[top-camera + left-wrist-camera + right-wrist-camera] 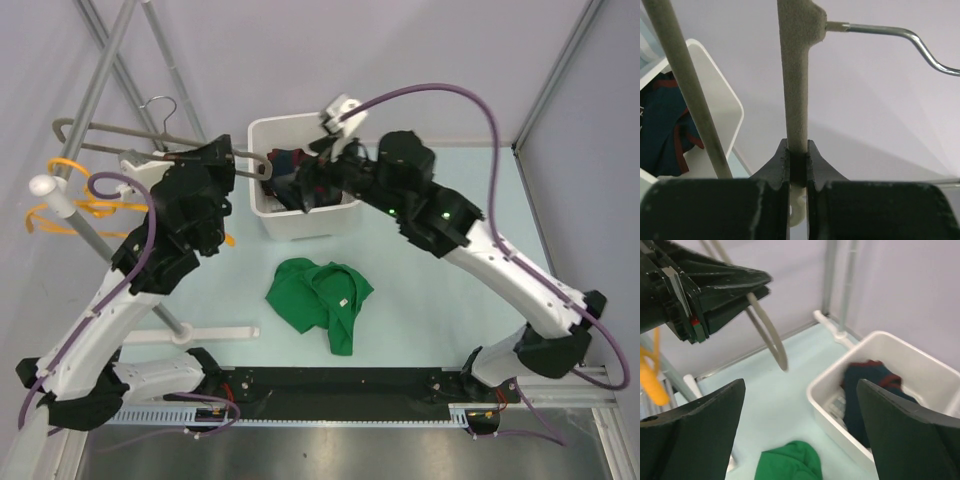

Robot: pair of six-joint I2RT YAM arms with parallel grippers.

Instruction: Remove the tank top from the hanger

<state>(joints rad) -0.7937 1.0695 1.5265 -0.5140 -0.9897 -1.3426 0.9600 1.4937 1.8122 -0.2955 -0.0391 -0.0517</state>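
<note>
Seen from my remote station: my left gripper (pixel 798 150) is pinched on the hanger (pixel 795 75), both pads pressed against its grey-beige bar with no gap showing in the left wrist view. The bar runs straight out beyond the fingers, and the silver wire hook (pixel 900 37) branches off well past the fingertips. From overhead, the left gripper (pixel 232 160) holds the hanger (pixel 110 130) clear of the table (pixel 440 300), with the curved end of the hanger (pixel 767 330) sticking out on the side facing my right arm.

My right gripper (pixel 801 385) stands spread wide, nothing between its fingers (pixel 705 425). It hangs over the white bin (pixel 300 225), just beside the left gripper. Below it and to one side, the white bin (pixel 830 405) holds a dark navy garment (pixel 865 390) with red trim.

The tank top (pixel 320 295) is off the hanger. It lies crumpled on the table, beneath and nearer the arm bases than both grippers, well apart from either. In the right wrist view, the tank top (pixel 790 462) shows low between the open fingers.

An orange hanger (pixel 60 215) hangs on the far side of the left gripper, away from the bin.
</note>
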